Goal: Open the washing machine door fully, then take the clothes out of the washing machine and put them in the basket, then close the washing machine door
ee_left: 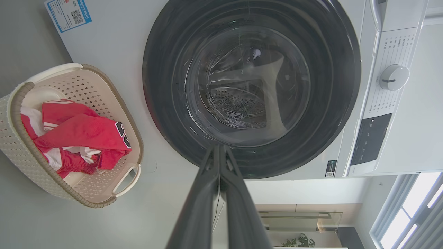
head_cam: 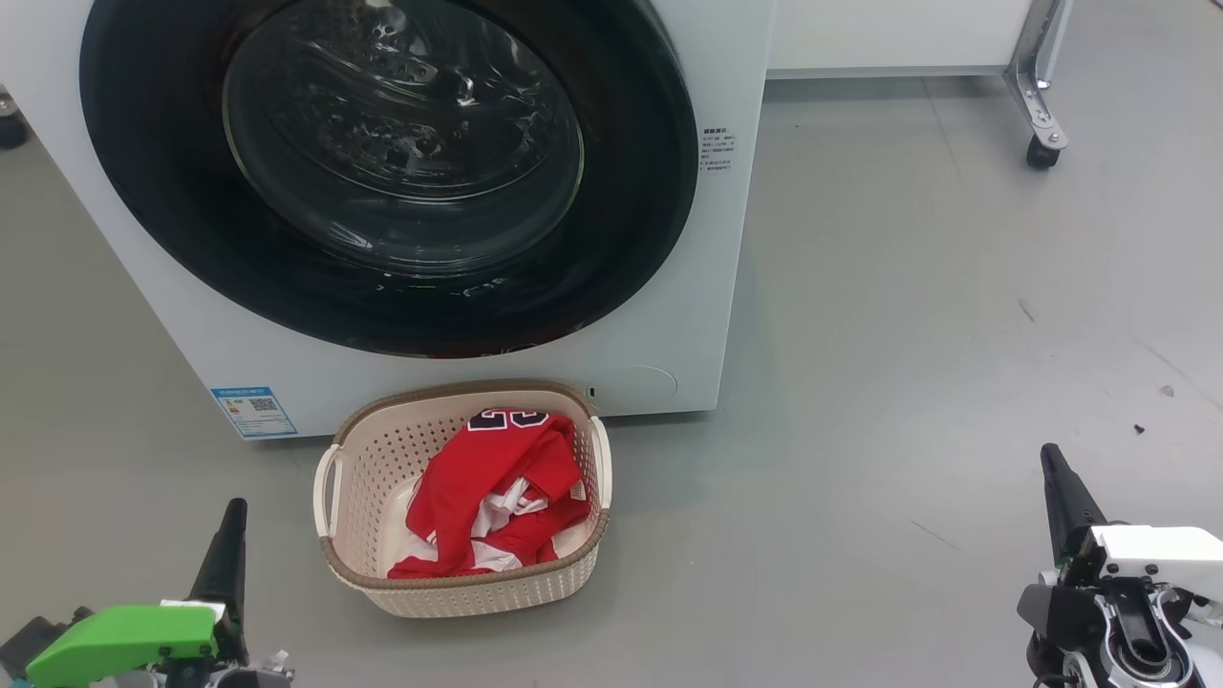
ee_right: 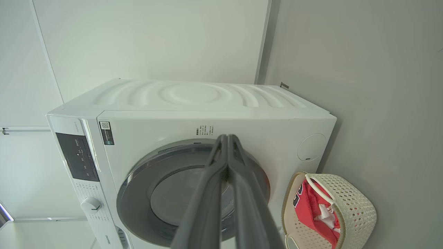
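Resting in the basket [head_cam: 459, 393], the clothes [head_cam: 478, 487] lie between left pincer [head_cam: 232, 514] and right pincer [head_cam: 1052, 461], both clenched.

head cam: looks fwd & down at the floor [head_cam: 908, 334], close on the washing machine [head_cam: 688, 325] front, basket [head_cam: 478, 597] at its foot. left wrist cam: rolled sideways, near & square to the washing machine door [ee_left: 252, 90]. right wrist cam: rolled opposite, further back, catches the washer's side panel [ee_right: 193, 95] too. all 3 share door + basket.
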{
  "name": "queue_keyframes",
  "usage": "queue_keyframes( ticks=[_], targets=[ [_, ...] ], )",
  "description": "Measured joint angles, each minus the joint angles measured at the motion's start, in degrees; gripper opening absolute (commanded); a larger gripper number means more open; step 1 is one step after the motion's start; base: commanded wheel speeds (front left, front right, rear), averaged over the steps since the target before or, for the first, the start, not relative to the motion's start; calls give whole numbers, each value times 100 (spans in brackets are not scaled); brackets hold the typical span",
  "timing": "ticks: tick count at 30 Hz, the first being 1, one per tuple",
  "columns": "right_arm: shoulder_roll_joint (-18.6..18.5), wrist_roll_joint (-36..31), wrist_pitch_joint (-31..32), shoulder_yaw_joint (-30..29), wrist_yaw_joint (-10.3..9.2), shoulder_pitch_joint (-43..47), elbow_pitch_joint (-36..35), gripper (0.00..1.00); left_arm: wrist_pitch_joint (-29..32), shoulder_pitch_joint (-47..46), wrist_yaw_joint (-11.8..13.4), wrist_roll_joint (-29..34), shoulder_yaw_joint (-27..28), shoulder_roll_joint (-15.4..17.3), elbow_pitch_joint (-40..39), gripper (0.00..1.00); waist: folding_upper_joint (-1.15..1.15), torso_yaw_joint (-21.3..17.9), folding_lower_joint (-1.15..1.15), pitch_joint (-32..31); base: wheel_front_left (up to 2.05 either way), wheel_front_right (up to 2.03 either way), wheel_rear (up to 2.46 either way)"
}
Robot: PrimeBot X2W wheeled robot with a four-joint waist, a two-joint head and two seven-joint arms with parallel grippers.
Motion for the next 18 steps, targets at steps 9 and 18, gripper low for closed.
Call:
queue_keyframes(
  ticks=[9, 18],
  targets=[
    [0, 0, 0, -3, 3, -3, 29, 0, 7, -40, -36, -1, 5, 0, 24, 0, 0, 0, 0, -1, 0, 0, 0],
    [1, 0, 1, -7, 4, -53, 58, 0, 7, -42, -40, -1, 11, 0, 52, 0, 0, 0, 0, -3, 0, 0, 0]
  ],
)
